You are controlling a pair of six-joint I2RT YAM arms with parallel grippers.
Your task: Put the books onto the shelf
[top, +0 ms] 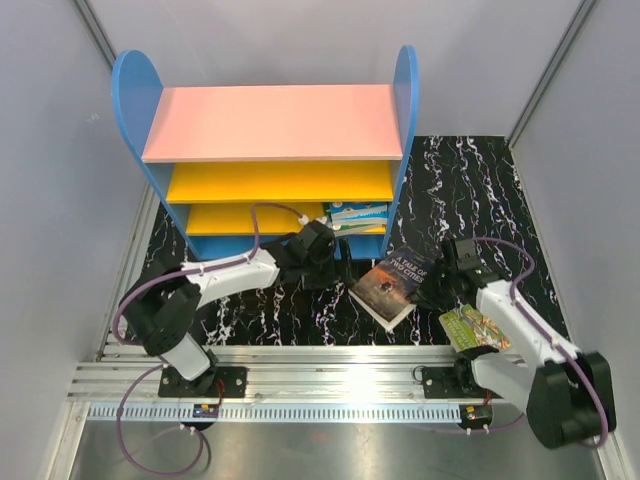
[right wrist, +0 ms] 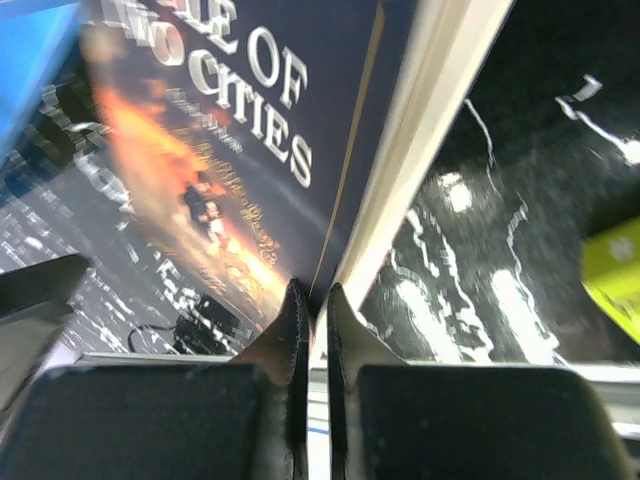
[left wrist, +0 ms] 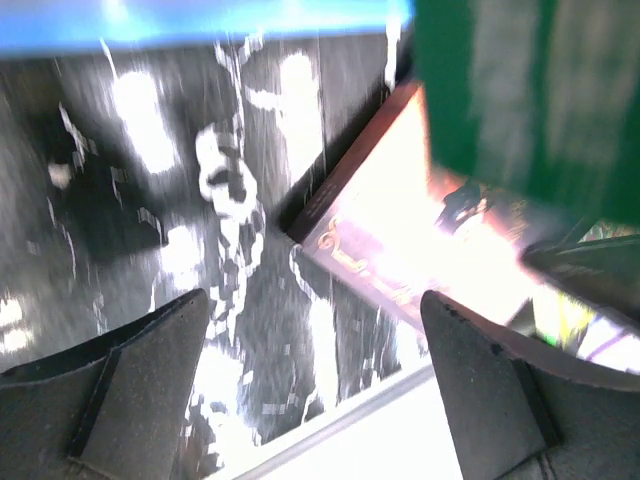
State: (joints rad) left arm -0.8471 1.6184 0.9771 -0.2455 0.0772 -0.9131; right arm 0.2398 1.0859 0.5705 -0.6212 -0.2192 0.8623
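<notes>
My right end effector (right wrist: 312,295): fingers drawn together, clamped on the right edge of the dark book.
Dark book (top: 392,285): "A Tale of Two Cities", on the tabletop (top: 470,180), just near of the shelf's right side panel.
My left end effector (left wrist: 312,300): 2 fingers wide apart, over the tabletop left of the dark book.
Shelf (top: 270,122): upright at the far side; teal books (top: 358,212) lie at the right end of a yellow board.
Lime-green book (top: 473,328): near right, beside my right arm.

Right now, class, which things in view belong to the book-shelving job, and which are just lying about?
Job: blue-sided shelf with pink top; dark "A Tale of Two Cities" paperback; lime-green paperback; teal books already shelved.
Lying about: black marbled mat; slotted metal rail.
</notes>
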